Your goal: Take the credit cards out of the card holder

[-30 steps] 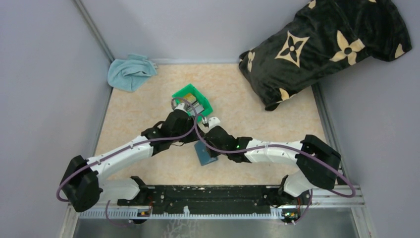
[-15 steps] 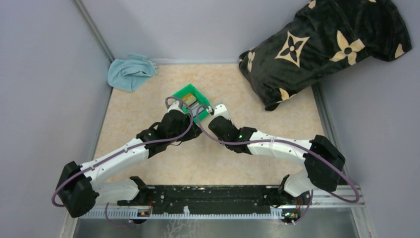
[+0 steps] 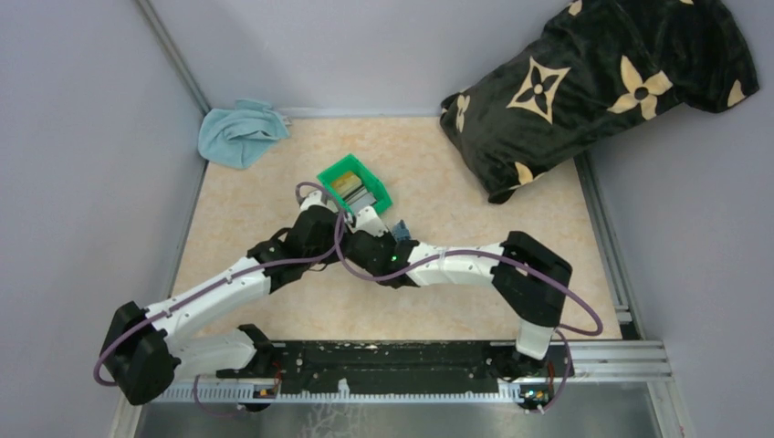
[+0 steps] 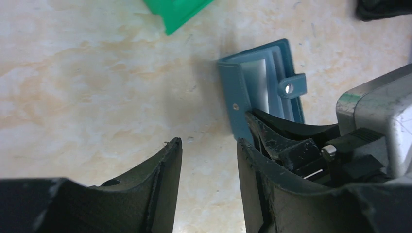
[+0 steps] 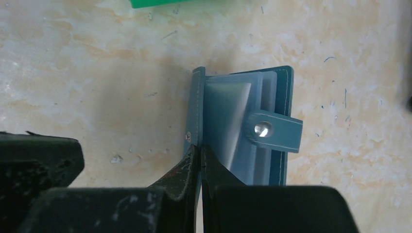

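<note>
Right gripper (image 5: 199,151) is pinched tight on one flap of the holder (image 5: 243,121), mid-table just near the bin (image 3: 330,175) (light, floppy, probably slick; grip flap edge), left gripper (image 4: 209,145) half-open, empty.

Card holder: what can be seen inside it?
The card holder stands open, showing pale blue slots and its snap tab; no card is clearly visible. The right gripper, shut on one flap, hides the lower part.

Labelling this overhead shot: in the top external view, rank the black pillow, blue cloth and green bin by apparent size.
1. Black pillow, by far.
2. Blue cloth.
3. Green bin, only slightly smaller than the cloth.
</note>
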Motion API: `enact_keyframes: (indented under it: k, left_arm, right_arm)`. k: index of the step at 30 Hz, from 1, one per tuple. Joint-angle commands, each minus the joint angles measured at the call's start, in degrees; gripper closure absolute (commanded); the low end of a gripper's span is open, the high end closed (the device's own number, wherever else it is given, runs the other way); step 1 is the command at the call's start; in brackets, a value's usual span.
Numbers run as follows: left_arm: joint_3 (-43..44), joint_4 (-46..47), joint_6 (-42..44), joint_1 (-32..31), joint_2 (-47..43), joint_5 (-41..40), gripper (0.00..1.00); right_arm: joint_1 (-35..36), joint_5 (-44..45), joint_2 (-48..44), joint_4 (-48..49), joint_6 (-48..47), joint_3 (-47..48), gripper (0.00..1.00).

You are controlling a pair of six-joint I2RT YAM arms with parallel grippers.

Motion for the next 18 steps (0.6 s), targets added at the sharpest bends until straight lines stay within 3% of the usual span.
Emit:
enact_keyframes:
  k: [1,7,11,18]
  left_arm:
    - [-0.43,-1.46,0.40,0.16,-2.95,-2.54,0.47]
    - [-0.06,-3.39,0.84,1.45,-4.24,-4.13,0.48]
    - [-0.34,-2.59,1.06,1.78,-4.16,-3.47,0.48]
    - [-0.35,-0.50,0.81,1.96,-1.66,-1.32,0.48]
  right_arm:
    - [3.83,3.40,6.54,-4.75,1.29,4.98,1.00]
    - [4.82,-2.93,6.20,-2.00,4.61,3.53,1.00]
    - [4.86,-0.90,4.99,-1.97,3.63,2.62,1.00]
    - [4.68,-3.74,-3.00,0.43,2.96,0.69,1.00]
